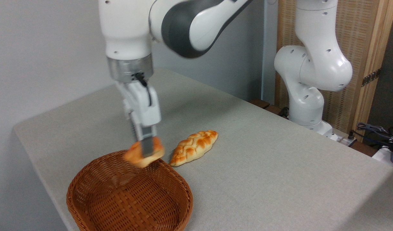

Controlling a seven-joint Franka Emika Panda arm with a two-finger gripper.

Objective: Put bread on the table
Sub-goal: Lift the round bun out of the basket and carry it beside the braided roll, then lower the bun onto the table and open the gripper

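The small, roundish golden-orange glazed bun is held pinched across its middle by the two-finger gripper, above the far rim of the brown woven wicker basket. It is judged light, its glaze possibly slippery; a central hold seems suitable for transfer to the grey-beige cloth-covered table.

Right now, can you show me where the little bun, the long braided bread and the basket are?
bun (135, 156): fixed camera view, on its orange left side beside the end effector finger.
braided loaf (194, 147): fixed camera view, middle of its glazed top.
basket (183, 205): fixed camera view, on its woven right rim.
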